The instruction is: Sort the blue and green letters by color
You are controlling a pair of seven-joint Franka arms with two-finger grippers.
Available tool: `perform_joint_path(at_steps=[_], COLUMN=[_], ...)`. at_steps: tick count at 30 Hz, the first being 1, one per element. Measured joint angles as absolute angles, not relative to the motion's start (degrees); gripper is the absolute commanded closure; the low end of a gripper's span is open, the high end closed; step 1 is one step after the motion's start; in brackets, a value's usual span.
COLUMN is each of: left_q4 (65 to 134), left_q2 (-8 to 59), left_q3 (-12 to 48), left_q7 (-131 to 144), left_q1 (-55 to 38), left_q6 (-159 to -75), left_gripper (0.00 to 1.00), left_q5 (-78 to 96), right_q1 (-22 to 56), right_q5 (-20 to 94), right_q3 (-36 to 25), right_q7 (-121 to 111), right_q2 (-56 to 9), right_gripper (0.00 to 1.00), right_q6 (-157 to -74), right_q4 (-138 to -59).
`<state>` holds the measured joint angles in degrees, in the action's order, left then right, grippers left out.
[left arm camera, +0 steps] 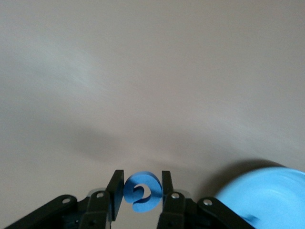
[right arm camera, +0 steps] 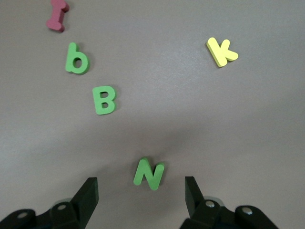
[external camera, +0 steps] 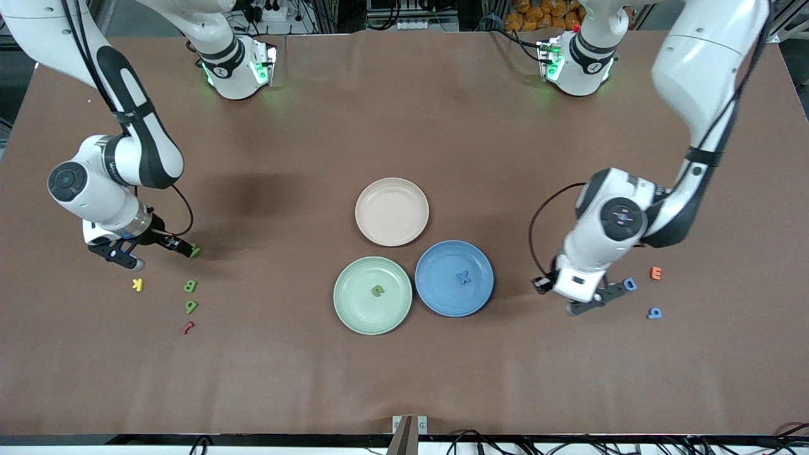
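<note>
Lower right of front frame: blue 9 (external camera: 655,313) lies on the table. Lower centre: green plate (external camera: 354,309) holds a green letter (external camera: 377,291); blue plate (external camera: 436,297) holds blue X (external camera: 464,277). Left gripper (left arm camera: 140,193) clamps a blue letter (left arm camera: 141,192). Mid-left: green 6 (external camera: 191,307), green B (external camera: 190,286). Right gripper (right arm camera: 141,193) straddles green N (right arm camera: 149,173), fingers apart, not touching.

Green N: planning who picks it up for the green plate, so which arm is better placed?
Right. The right gripper is over the green N, fingers open on either side of it. The left gripper is shut on a blue letter at the left arm's end.
</note>
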<state>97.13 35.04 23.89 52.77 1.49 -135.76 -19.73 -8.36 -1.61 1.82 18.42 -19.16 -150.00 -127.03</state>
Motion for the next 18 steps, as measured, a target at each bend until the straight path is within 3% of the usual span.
perform_joint_path(at_steps=[18], left_q4=[91.4], left_q2=[40.9], left_q3=[22.3], left_q7=[65.9], left_q1=[-13.5], left_q6=[-135.7], left_gripper=[0.86], left_q5=[-19.6], right_q1=[-8.6], right_q5=[-1.6], right_q3=[1.8], right_q7=[19.1], right_q2=[-24.0], right_gripper=[0.35], right_q6=[-159.2], right_q4=[-129.9])
